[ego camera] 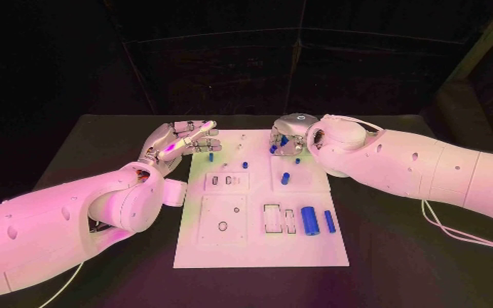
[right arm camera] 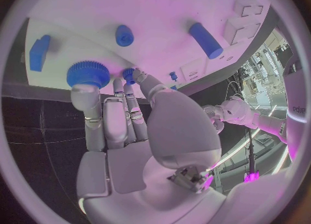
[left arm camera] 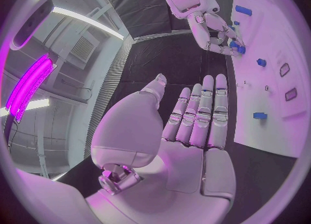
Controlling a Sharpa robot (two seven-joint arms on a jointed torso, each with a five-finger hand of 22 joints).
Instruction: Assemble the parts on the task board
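Two hands [ego camera: 183,140] [ego camera: 291,135] over task board [ego camera: 257,247]

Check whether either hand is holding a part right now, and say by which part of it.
The left hand holds nothing, its fingers straight. The right hand pinches a small blue plastic gear by its rim against the white task board.

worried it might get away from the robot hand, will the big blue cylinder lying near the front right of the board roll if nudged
Probably yes. The big blue cylinder lies on its side on the flat white task board, so a sideways nudge would likely roll it. It looks smooth and rigid, so it may slip in a loose pinch. The slimmer blue cylinder beside it might stop it.
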